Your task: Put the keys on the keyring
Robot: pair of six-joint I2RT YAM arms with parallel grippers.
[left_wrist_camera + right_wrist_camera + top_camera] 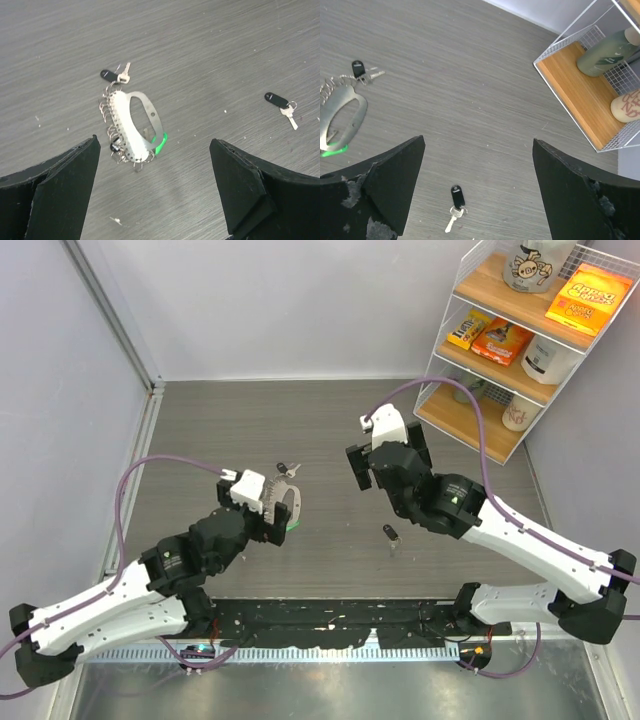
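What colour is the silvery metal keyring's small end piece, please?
Bright green piece; clearest in left wrist view.

A grey wood-grain counter [330,430] meets pale lilac walls [290,300]. At the far right stands a white wire rack [470,425] with wooden shelves holding boxes [590,300] and jars [525,265].

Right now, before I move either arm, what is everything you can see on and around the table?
keys: three, silver with dark heads; one loose on the table between the arms, one at the keyring's far end, one partly under the keyring.
keyring: one, silvery with a green piece; flat on the table under the left gripper.
table: one, dark grey woodgrain.
wire shelf: one, white with wooden boards; far right corner.
boxes: three, yellow and orange; on the shelf.
jars: four, pale and grey-green; on the shelf.
left gripper: open, above the keyring.
right gripper: open, above the table near the loose key.
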